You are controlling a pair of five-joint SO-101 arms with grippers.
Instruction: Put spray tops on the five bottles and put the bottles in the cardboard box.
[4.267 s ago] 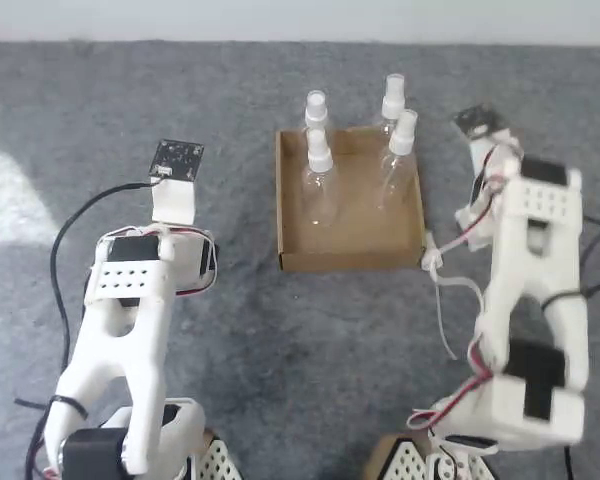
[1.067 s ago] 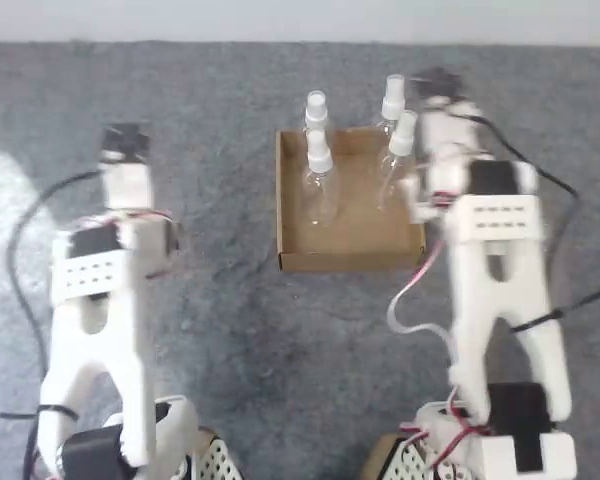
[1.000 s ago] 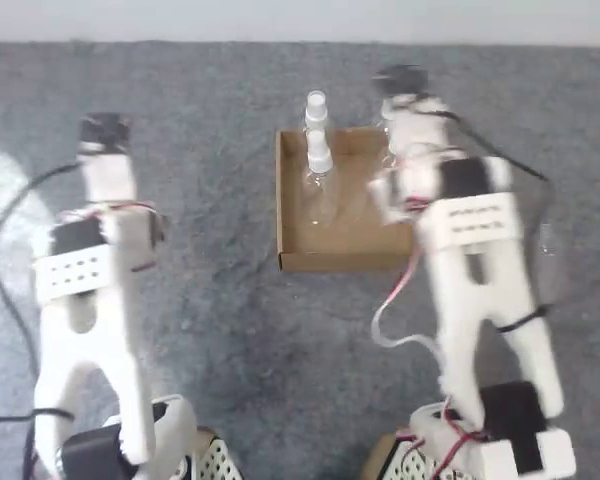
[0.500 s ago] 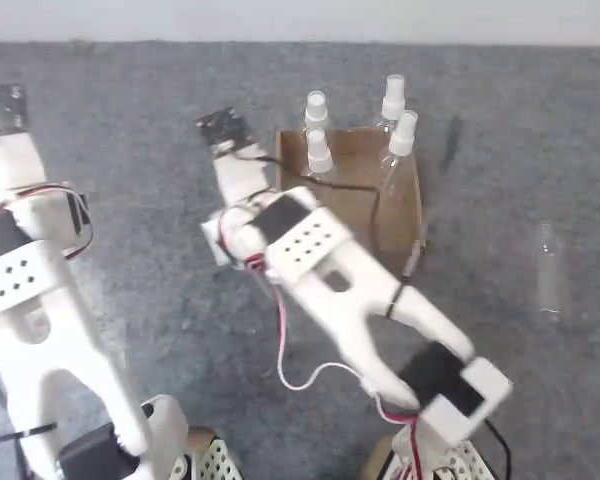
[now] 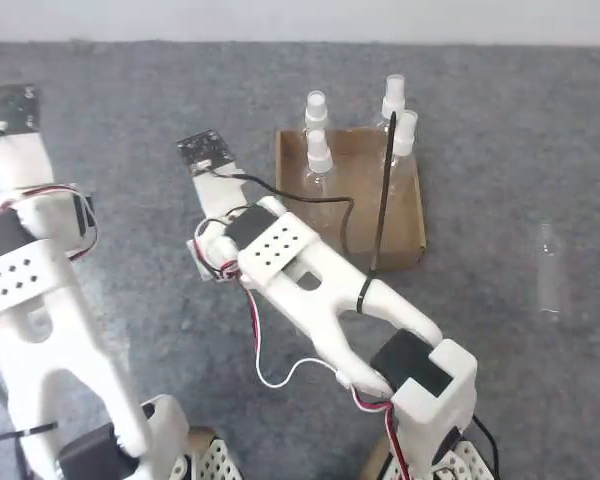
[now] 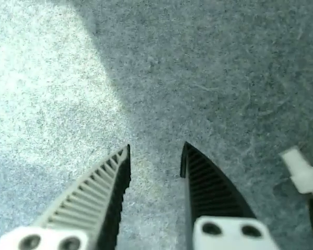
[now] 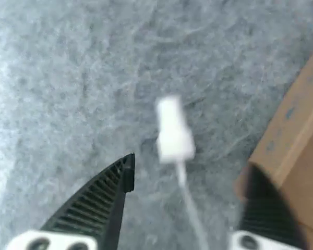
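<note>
The right gripper (image 7: 190, 166) is held wide open and empty over the loose spray top (image 7: 173, 136) near the left wall of the box (image 5: 280, 170) (four capped bottles (image 5: 320, 185) stand inside), presumably to be fitted on the bare bottle (image 5: 548, 268) at far right, while the left gripper (image 6: 155, 148) is parked open and empty at upper left.

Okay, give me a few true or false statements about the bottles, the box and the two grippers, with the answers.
1. Four bottles with spray tops on stand at the cardboard box. True.
2. The uncapped bottle is inside the box. False: it is on the carpet, apart from the box.
3. The right gripper is open, with a loose spray top on the carpet ahead of it. True.
4. The left gripper is shut on a spray top. False: it is open, with nothing between its fingers.
</note>
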